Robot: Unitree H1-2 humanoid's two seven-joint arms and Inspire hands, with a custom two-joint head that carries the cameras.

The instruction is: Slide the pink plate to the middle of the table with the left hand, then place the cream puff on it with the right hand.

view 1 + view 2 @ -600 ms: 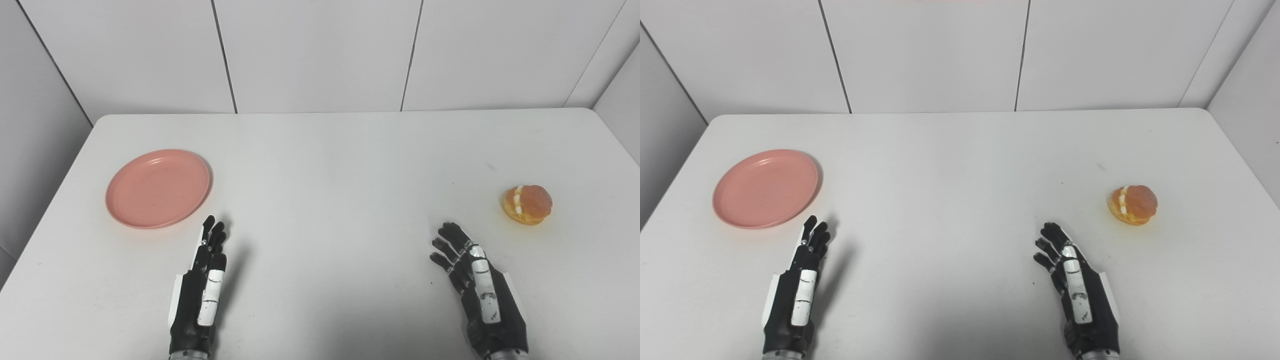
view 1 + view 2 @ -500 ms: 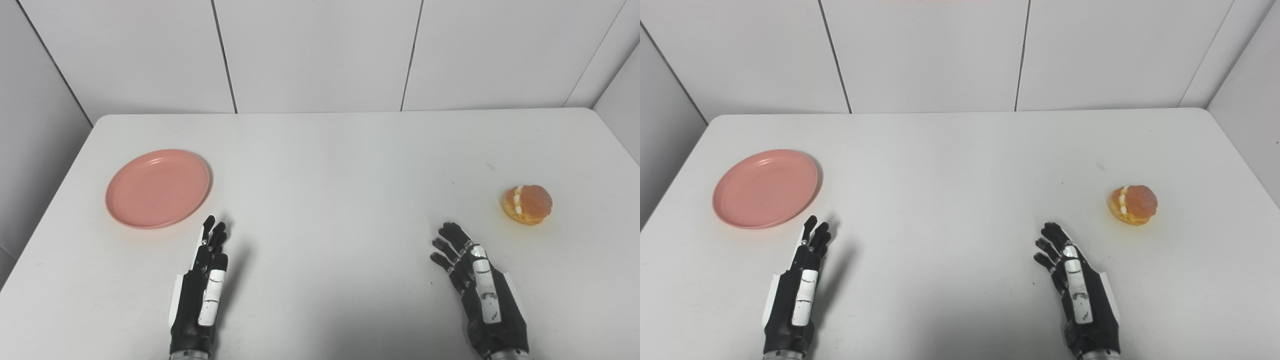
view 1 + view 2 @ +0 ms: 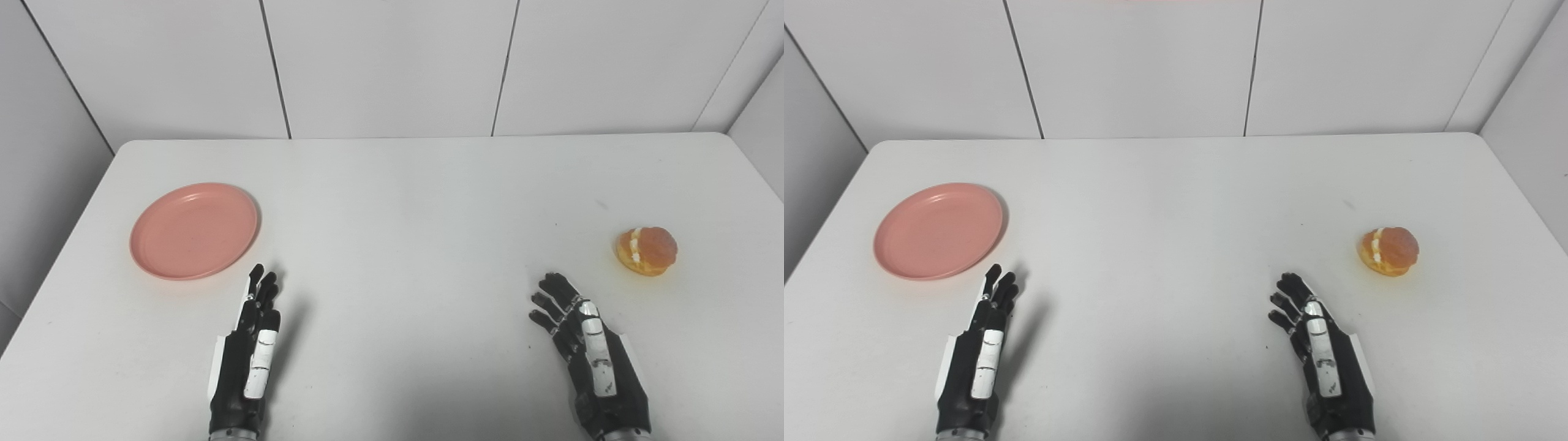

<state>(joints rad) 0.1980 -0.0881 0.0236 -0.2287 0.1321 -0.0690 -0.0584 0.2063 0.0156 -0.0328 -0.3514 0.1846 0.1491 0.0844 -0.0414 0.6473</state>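
The pink plate [image 3: 193,229] lies flat on the left part of the white table [image 3: 404,202], with nothing on it. A cream puff [image 3: 647,250], golden with a white cream band, sits near the right edge. My left hand [image 3: 248,361] rests low at the front left, fingers stretched out and empty, its tips a short way below and right of the plate's rim. At the front right, my right hand [image 3: 588,361] is open too, fingers spread, a hand's width below and left of the cream puff. Neither hand touches anything.
White panel walls [image 3: 392,61] close off the back and both sides of the table. A small dark mark [image 3: 601,204] sits on the tabletop above the cream puff.
My right hand has stayed where it was. The left hand, plate and cream puff have not moved.
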